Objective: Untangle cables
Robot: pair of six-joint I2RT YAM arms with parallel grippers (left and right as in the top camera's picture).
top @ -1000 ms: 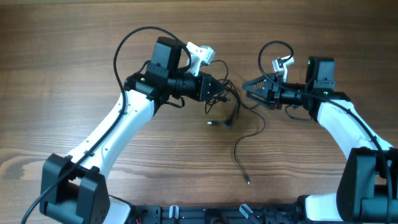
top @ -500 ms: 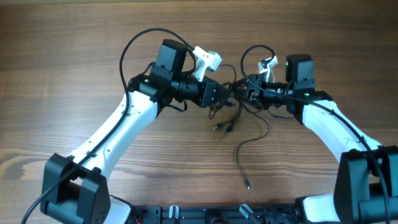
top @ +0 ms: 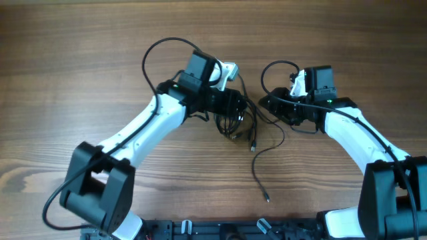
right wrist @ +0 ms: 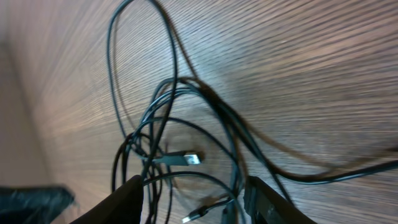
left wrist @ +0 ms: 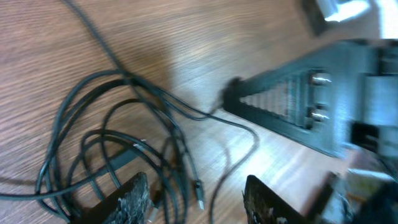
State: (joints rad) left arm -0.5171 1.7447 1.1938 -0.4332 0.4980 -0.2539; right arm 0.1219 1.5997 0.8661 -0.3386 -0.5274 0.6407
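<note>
The cables [top: 241,124] are thin black cords in a loose tangle at the table's middle, and one strand trails down to a plug end [top: 266,197]. My left gripper [top: 237,111] is open just above the tangle. In the left wrist view its fingers [left wrist: 196,186] straddle several loops [left wrist: 112,143] and a plug. My right gripper [top: 266,104] is open at the tangle's right edge. In the right wrist view its fingers [right wrist: 194,186] straddle the strands, with a metal-tipped plug [right wrist: 185,159] in front of them. Neither gripper visibly pinches a cord.
The wooden table [top: 80,60] spreads all around. The two grippers face each other a few centimetres apart, and the right gripper's ribbed finger shows in the left wrist view [left wrist: 292,106]. Thicker robot wires loop above each wrist [top: 160,47].
My left arm has come down, bringing the tangle along. My right gripper moved in to the tangle, then eased back slightly to the right.
</note>
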